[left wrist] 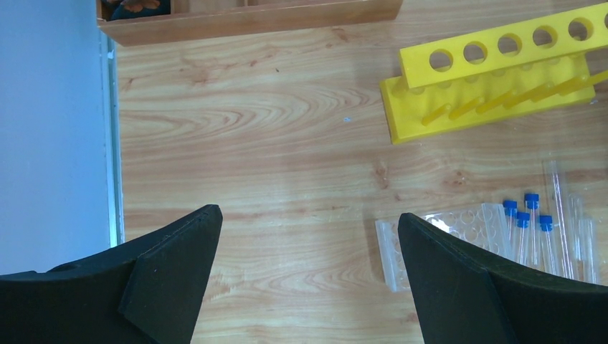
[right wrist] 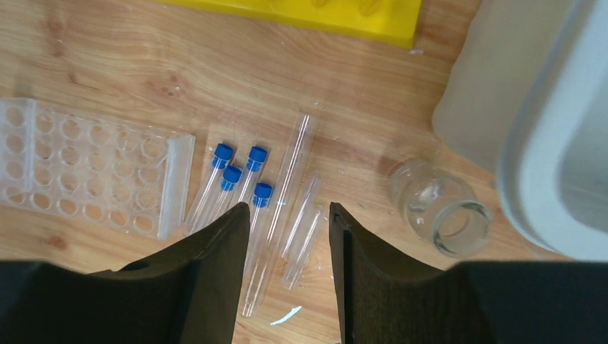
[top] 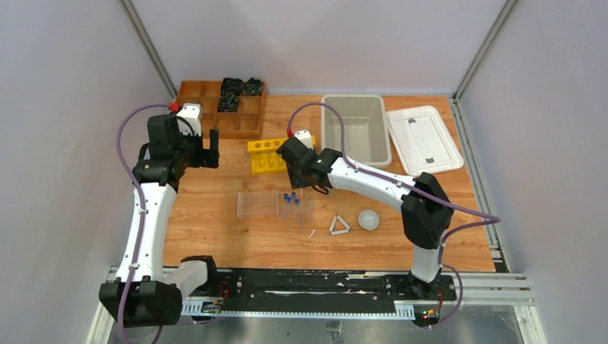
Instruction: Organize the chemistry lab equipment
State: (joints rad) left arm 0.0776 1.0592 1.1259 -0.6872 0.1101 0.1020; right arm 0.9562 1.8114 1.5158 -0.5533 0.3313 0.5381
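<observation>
Centrally on the table, the right gripper [right wrist: 288,211] hangs half open over loose clear tubes [right wrist: 295,147], gripping nothing, with blue-capped tubes [right wrist: 240,175] just beside its left finger. A clear tube rack [right wrist: 86,168] lies left of them and a glass beaker [right wrist: 441,208] right. Nearer the far left corner, the left gripper [left wrist: 308,215] gapes wide, empty.

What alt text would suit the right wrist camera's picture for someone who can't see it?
Two black jaws, set apart, frame clear uncapped tubes lying on a wooden table. Four blue-capped tubes lie left of them beside a clear plastic tube rack; a small glass beaker sits at right by a translucent bin.
</observation>
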